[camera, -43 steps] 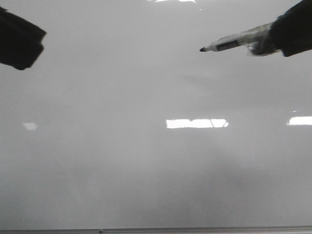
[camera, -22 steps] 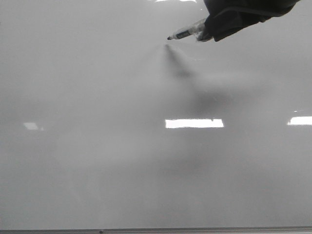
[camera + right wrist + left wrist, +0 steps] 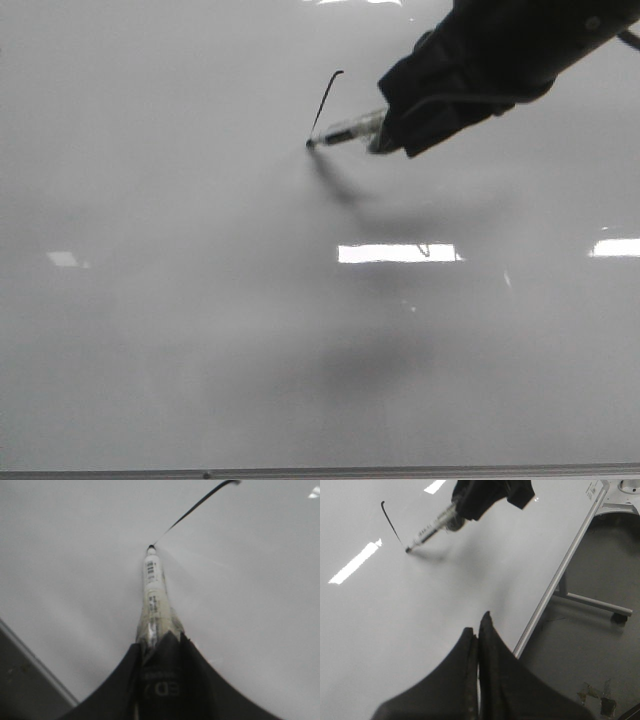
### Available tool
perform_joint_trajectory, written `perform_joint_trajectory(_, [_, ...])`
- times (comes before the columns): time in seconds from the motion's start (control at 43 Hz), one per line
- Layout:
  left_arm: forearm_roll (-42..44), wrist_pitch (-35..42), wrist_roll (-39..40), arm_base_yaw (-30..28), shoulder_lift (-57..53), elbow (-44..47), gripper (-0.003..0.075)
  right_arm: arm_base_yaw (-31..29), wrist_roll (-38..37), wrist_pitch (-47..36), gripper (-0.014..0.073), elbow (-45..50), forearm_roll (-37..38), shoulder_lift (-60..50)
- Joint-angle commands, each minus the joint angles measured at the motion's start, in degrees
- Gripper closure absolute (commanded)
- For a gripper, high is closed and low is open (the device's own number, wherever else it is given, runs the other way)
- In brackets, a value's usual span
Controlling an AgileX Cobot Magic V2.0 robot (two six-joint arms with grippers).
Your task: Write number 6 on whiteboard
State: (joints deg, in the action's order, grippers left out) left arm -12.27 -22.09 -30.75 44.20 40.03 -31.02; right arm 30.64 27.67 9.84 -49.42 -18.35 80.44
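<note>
A black stroke [image 3: 324, 103] is now recorded on the whiteboard [image 3: 200, 330], where none was present half a second earlier. At that earlier point the marker tip was held just clear of the board, above its own shadow; it has since been brought down and drawn along a slant, away from a small hook at the stroke's far end. The marker [image 3: 345, 132] is held in the right gripper [image 3: 385, 125], whose fingers are clamped on the barrel, as is seen most plainly in the right wrist view, where the marker [image 3: 154, 602] projects from between them to the end of the line [image 3: 195, 504]. The tip is judged to be in contact with the board, since the line ends exactly at it.

Only the long slanted stem of the number 6 is so far written; the loop is not yet begun, so the task is assessed as under way but well short of completion. The stroke lies in the upper middle of the board in the front view, well above the bright rectangular reflection [image 3: 400, 253].

The left gripper [image 3: 477, 635] is seen with its fingers pressed together on nothing, held off over the board near its frame edge [image 3: 555, 580]. It has been withdrawn from the front view since one second ago.
</note>
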Motion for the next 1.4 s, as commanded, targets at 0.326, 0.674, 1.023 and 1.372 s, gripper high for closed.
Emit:
perform_joint_trajectory(0.326, [-1.04, 4.37, 0.59, -0.13, -0.26, -1.68, 0.0741, -3.94, 0.46, -1.69, 0.0652, 1.21, 0.49, -3.92])
perform_joint_trajectory(0.674, [-1.04, 4.37, 0.59, -0.13, -0.26, -1.68, 0.0741, -1.16, 0.46, -8.45, 0.0652, 1.09, 0.49, -2.86])
perform_joint_trajectory(1.023, [-1.04, 4.37, 0.59, -0.13, -0.26, -1.68, 0.0741, 0.61, 0.56, -3.43, 0.0652, 1.24, 0.99, -8.78])
perform_joint_trajectory(1.372, [-0.81, -2.27, -5.78, 0.15, 5.49, -7.31, 0.0622, 6.56, 8.52, 22.79, 0.0654, 1.95, 2.24, -16.68])
